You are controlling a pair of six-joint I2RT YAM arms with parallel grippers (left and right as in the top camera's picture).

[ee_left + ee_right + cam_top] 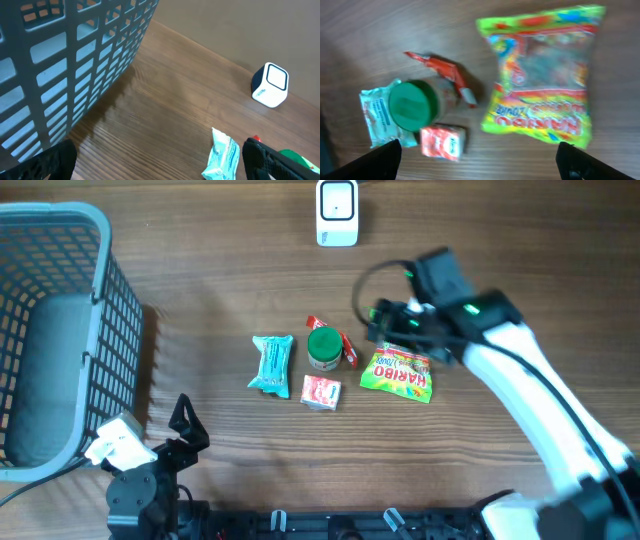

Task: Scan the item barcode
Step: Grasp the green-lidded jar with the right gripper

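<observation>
Haribo bag (540, 75) sits under the right gripper (392, 330)

The bag lies flat on the table (220, 290), right of the green-lidded jar (412, 105), its long axis crossing the spread fingers' closing line. The right arm reaches over it, pointing down; the left gripper (188, 430), also spread, is well apart.

Overhead: straight down over the table (200, 280). Left wrist: low, oblique, past the basket (107, 30) toward the scanner (270, 85). Right wrist: close, probably near-vertical though blurred, on the Haribo bag (540, 75), which overhead shares.
</observation>
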